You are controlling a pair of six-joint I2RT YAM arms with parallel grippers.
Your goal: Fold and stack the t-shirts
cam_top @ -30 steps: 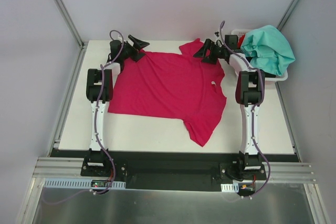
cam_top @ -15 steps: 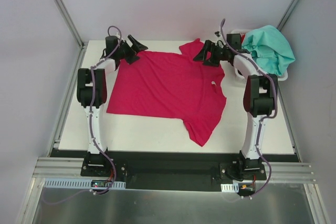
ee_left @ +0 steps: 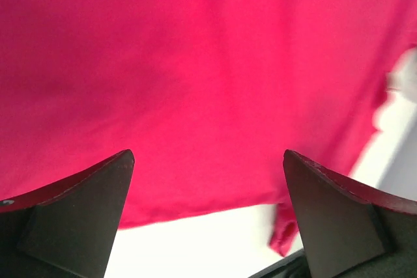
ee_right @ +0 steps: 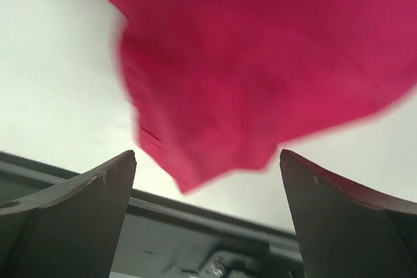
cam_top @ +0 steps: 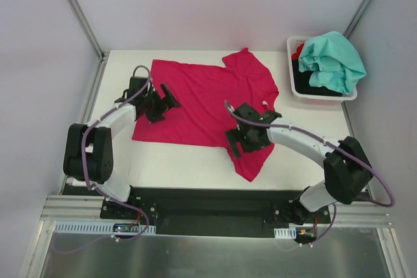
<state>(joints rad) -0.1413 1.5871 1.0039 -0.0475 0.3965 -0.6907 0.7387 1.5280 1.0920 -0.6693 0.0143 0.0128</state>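
Both arms have swung back from the far edge of the table since a second ago. The left pincer (cam_top: 164, 105) now hangs over the left part of the shirt. The right pincer (cam_top: 235, 127) has come round to the near right, over the near sleeve. The large magenta-pink soft cloth t-shirt (cam_top: 208, 92) has hardly changed: its far left corner was only hidden by the left pincer and is now in view.

From my seat the shirt is a matte sheet with a few soft wrinkles, spread across the middle of the smooth white table (cam_top: 176, 161). One short sleeve points far and the other trails toward the near edge. A small white label (cam_top: 266, 103) sits at the collar on the right. At the far right corner stands a rectangular white plastic basket (cam_top: 291, 53). It is heaped with a crumpled teal-mint shirt (cam_top: 332, 60) over black cloth (cam_top: 306, 84) and a bit of red cloth (cam_top: 299, 50).

On the left pincer, the black wedge-shaped fingers (ee_left: 78, 206) are spread wide with nothing between them. Pink cloth lies below, and they do not touch it. On the right pincer, the fingers (ee_right: 71, 206) are equally wide apart and hold nothing. They hang above the sleeve's pointed end and bare table, though that wrist view is blurred.
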